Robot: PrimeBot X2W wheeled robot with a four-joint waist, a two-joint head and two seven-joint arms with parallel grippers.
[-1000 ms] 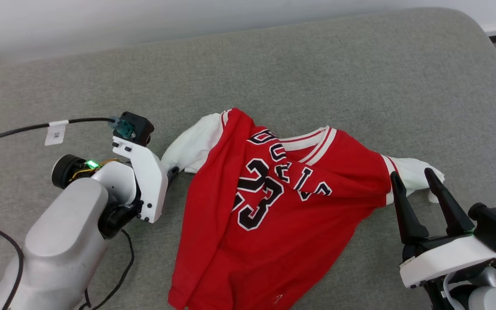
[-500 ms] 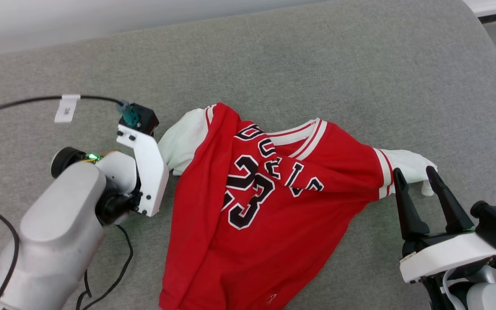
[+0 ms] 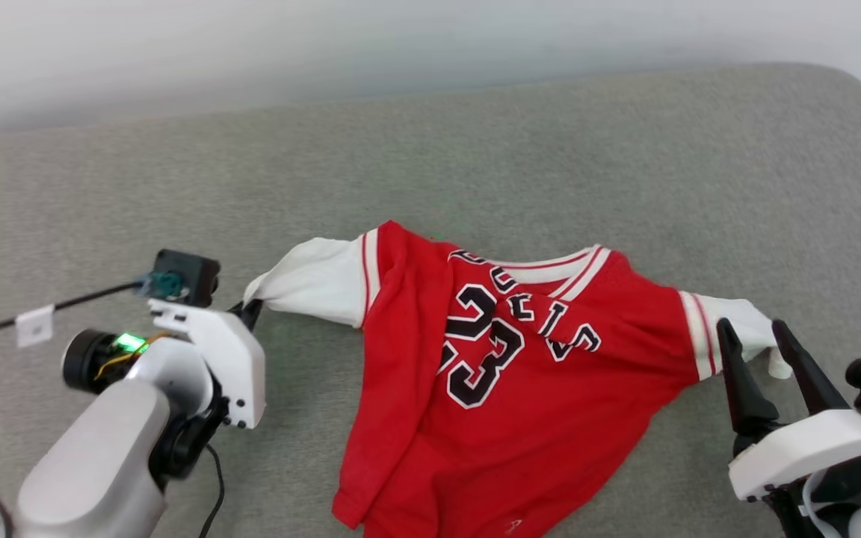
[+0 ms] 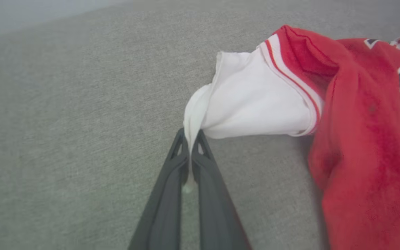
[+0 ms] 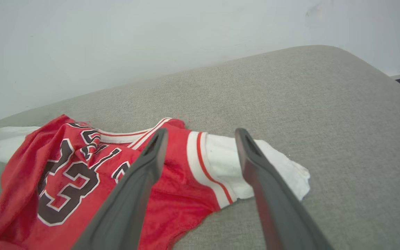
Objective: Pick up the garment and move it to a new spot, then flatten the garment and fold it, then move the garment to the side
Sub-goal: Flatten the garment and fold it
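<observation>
Between the clamped tips of the left pincer sat the bunched white sleeve of the shirt. Its crumpled red cloth stretched rightward over the coarse grey cushion, collar pointing away, long axis sleeve to sleeve, the far sleeve just ahead of the right pincer, fingers spread.

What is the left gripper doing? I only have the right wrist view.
Observer: The left gripper is shut on the cuff of the garment's white sleeve on the robot's left.
Operator: Sleeve slack?
Observer: No. In the left wrist view the cuff is bunched to a point between the fingers and the sleeve is drawn towards them.
Operator: Anything near that arm?
Observer: A black cable with a white tag runs from the left wrist across the grey cushion.
</observation>
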